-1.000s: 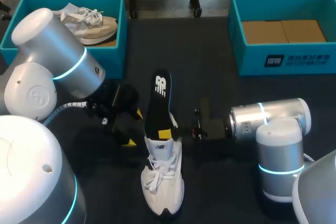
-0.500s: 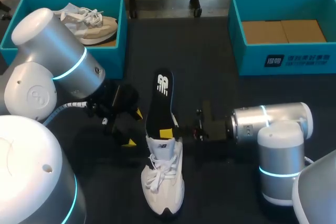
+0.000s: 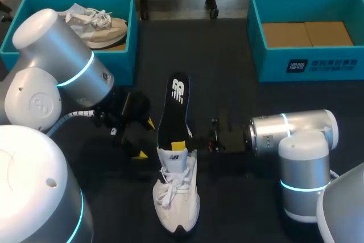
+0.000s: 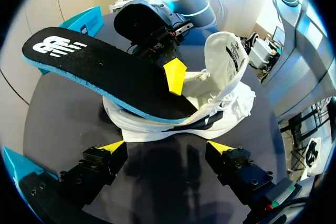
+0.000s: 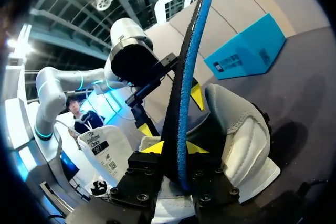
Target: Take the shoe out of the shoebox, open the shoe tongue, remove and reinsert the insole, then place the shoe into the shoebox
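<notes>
- Mid-frame, the insole (image 3: 173, 112) is being pinched by the right gripper (image 3: 180, 143).
- The left gripper (image 3: 144, 139) is being held spread beside the white shoe (image 3: 177, 197).
- A tan shoe (image 3: 96, 24) is being stored upper left.

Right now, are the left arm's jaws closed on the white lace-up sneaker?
No: the left arm's jaws stand wide open, with the white lace-up sneaker ahead of them, touching neither.

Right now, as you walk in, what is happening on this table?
The right gripper is shut on the black insole, which juts out of the white shoe with one end still inside. The left gripper is open beside the shoe. The shoe lies on the table, outside the boxes.
</notes>
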Robot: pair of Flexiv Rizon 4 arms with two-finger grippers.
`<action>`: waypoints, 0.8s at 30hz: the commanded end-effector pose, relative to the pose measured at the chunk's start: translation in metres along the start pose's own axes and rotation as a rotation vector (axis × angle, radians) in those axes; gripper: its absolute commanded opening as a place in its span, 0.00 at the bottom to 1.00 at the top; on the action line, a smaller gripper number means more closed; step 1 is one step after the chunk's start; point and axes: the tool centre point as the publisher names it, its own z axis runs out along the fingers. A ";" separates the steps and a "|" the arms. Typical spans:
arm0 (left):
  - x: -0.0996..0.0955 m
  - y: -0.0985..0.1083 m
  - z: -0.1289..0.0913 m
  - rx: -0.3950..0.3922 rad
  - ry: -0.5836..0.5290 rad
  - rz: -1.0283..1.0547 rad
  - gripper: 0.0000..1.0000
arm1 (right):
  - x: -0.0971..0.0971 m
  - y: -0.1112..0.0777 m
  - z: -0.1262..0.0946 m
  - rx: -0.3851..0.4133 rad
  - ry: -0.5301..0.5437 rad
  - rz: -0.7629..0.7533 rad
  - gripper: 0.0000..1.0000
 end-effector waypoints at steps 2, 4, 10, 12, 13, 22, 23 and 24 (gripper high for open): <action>0.002 0.001 -0.001 0.002 -0.003 0.002 1.00 | 0.001 0.004 0.002 0.015 0.004 -0.013 0.22; 0.002 0.001 -0.001 0.002 -0.003 0.002 1.00 | 0.003 0.006 0.003 0.017 0.005 -0.018 0.22; 0.002 0.001 -0.001 0.002 -0.003 0.002 1.00 | 0.004 0.012 0.005 0.023 0.022 -0.034 0.24; 0.002 0.001 -0.001 0.002 -0.003 0.002 1.00 | 0.004 0.013 0.005 0.023 0.033 -0.040 0.24; 0.002 0.001 -0.001 0.002 -0.003 0.002 1.00 | 0.003 0.014 0.005 0.022 0.040 -0.045 0.24; 0.002 0.001 -0.001 0.002 -0.003 0.002 1.00 | 0.000 0.019 0.005 0.026 0.079 -0.057 0.25; 0.002 0.001 -0.001 0.002 -0.003 0.002 1.00 | -0.001 0.019 0.005 0.024 0.079 -0.056 0.25; 0.002 0.001 -0.001 0.002 -0.003 0.002 1.00 | -0.001 0.019 0.005 0.024 0.080 -0.056 0.26</action>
